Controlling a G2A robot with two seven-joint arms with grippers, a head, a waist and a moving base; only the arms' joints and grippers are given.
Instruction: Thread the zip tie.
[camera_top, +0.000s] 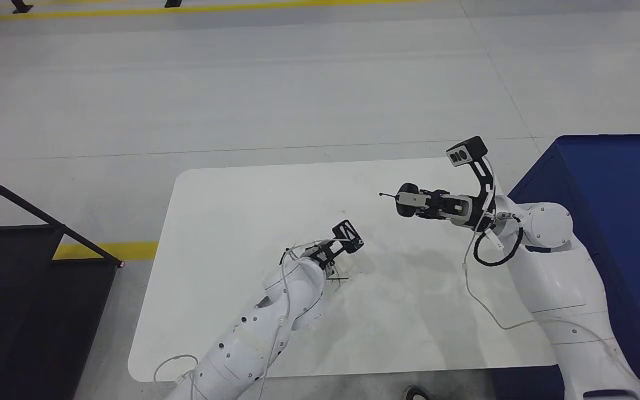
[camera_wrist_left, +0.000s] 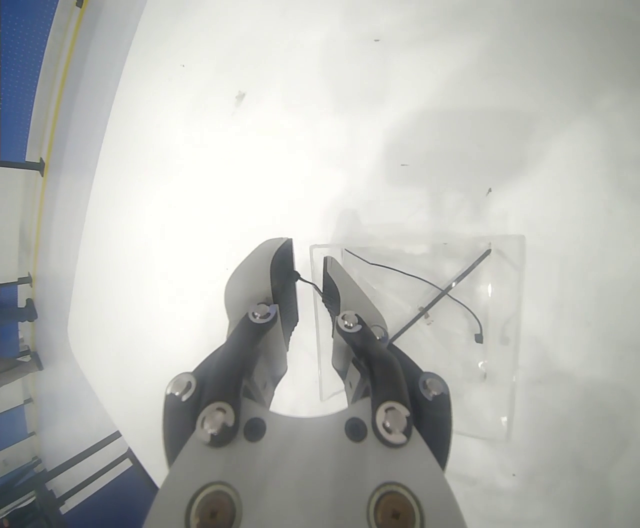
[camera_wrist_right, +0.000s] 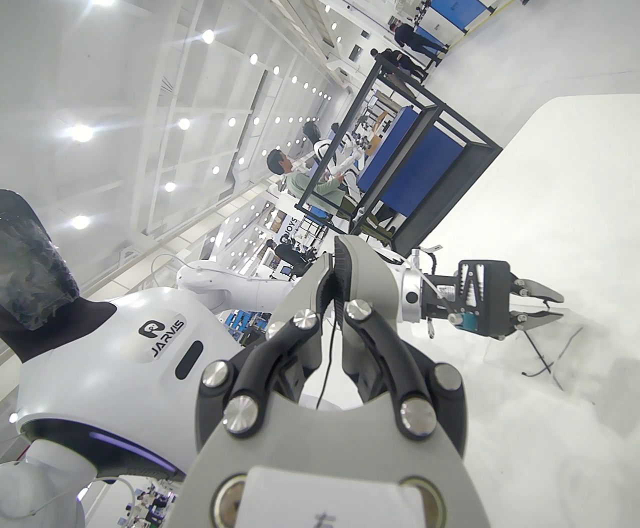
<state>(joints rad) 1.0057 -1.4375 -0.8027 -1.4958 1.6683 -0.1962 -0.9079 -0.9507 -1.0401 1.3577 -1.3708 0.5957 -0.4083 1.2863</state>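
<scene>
The white table (camera_top: 230, 220) carried a clear tray (camera_wrist_left: 517, 310), which lay under and to the right of the left gripper (camera_wrist_left: 306, 257). That gripper's fingers stood slightly apart, one on either side of the tray's near wall, with a sliver of space on both sides. A short black strand (camera_wrist_left: 310, 285) crossed the gap between them, and I could not tell whether it was gripped.

The right gripper (camera_wrist_right: 334, 250) hung above the table, pads pressed together on the held zip tie (camera_wrist_right: 326, 360). The tie's tail ran back from the pads toward the wrist. In the top view its tip poked out past the fingertips toward the left arm.

The left gripper sat well apart from the right one, beyond those fingertips and lower. Threading would probably hinge on closing that distance along the tie's long axis.

To the right of the left fingers, inside the tray, lay a straight zip tie (camera_wrist_left: 445, 295), with a thinner curved zip tie (camera_wrist_left: 400, 273) crossing it.
</scene>
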